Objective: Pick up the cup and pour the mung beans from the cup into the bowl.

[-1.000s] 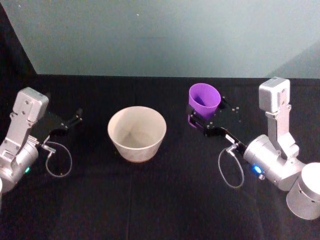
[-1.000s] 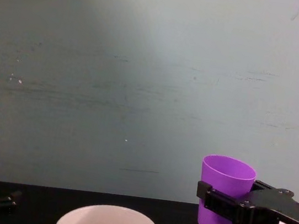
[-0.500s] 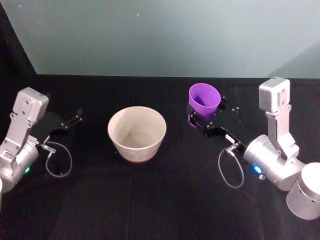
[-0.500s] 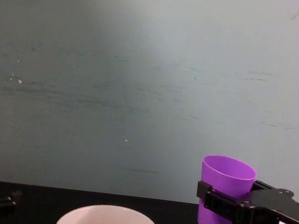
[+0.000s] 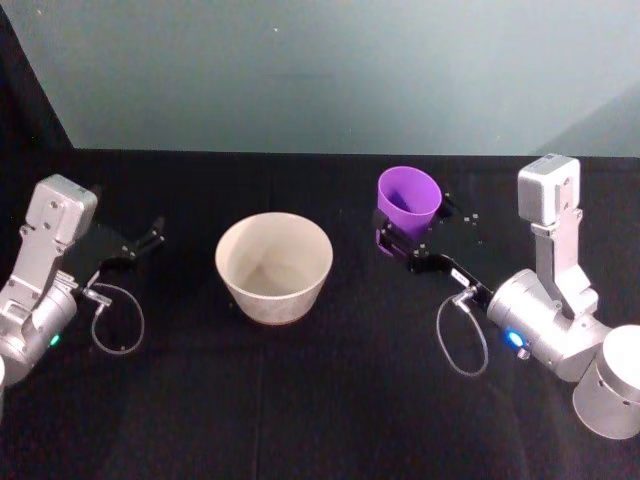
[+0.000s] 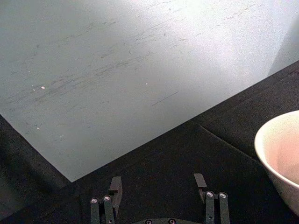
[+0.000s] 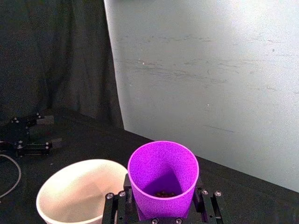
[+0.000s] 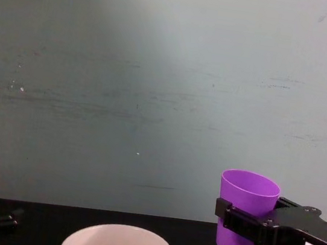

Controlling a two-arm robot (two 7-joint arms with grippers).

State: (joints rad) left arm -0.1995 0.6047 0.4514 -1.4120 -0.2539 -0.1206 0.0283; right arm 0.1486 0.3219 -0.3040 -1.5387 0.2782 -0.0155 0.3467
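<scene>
- Table (image 5: 330,400): black cloth across the lower head view. It is bare between bowl and cup, giving an open path leftward; the wall runs close along its upper edge.
- Bowl (image 5: 262,300): cream and wide, upright, left of centre. Probably stiff and steady, with a broad mouth that makes an easy target.
- Right gripper (image 5: 410,228): right of centre, fingers clamped on the cup's lower half from both sides.
- Left gripper (image 5: 152,234): far left and idle, fingers spread on nothing.
- Cup (image 5: 410,200): purple, upright, right of the bowl and apart from it. Likely light, thin and slick; the taper could let it slip when tilted, so grip mid-wall, firm without crushing.
- Beans (image 7: 162,193): a few dark ones at the cup's bottom. They will probably roll out quickly.
</scene>
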